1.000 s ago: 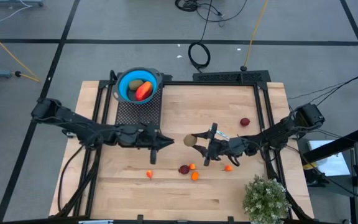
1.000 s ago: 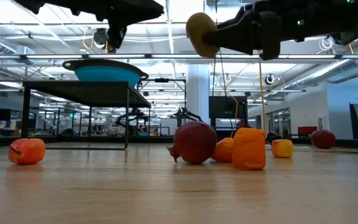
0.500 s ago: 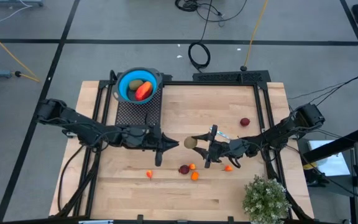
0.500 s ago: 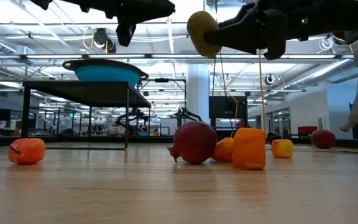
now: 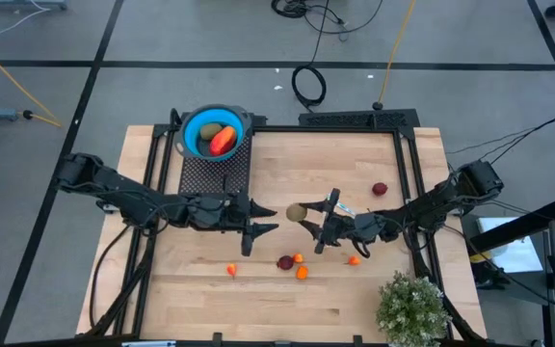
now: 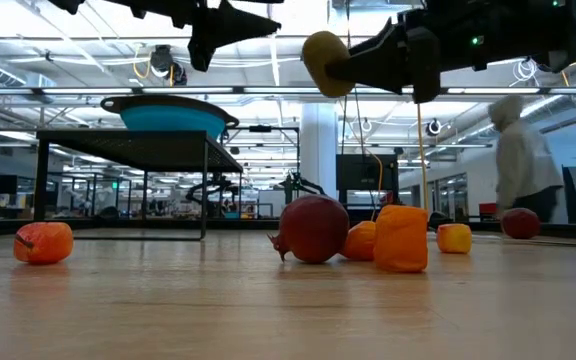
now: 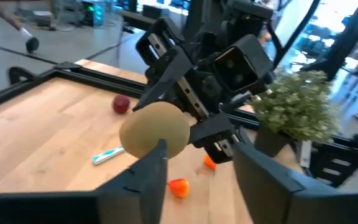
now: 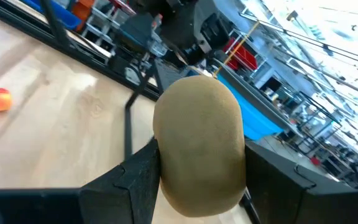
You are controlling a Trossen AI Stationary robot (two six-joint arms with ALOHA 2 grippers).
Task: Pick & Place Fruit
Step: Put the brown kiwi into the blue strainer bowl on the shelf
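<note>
My right gripper (image 5: 306, 217) is shut on a brownish-green oval fruit (image 5: 296, 212), held high over the table's middle. My left gripper (image 5: 266, 218) hovers open just left of that fruit, fingertips pointing at it and apart from it in the low view. On the wood below lie a dark red fruit (image 6: 312, 229) and several small orange pieces (image 6: 401, 239), with another orange piece (image 5: 231, 270) farther left. A second dark red fruit (image 5: 381, 189) lies toward the far right. The blue bowl (image 5: 213, 132) holds a red-orange piece and a green one. My right gripper pinches the oval fruit by its two sides (image 8: 166, 155) between its two fingers. The fingers reach level from the table's right. The fruit (image 6: 326, 62) sticks out past the fingertips, lifted clear of the table.
The bowl rests on a black mesh stand (image 5: 213, 172) at the far left. A thin silvery-blue utensil (image 5: 345, 210) lies under the right arm. A potted plant (image 5: 412, 306) stands at the near right corner. A person (image 6: 524, 160) is in the room behind.
My left gripper has opened its fingers while pointing at the held fruit. A person has walked into the room behind the table.
</note>
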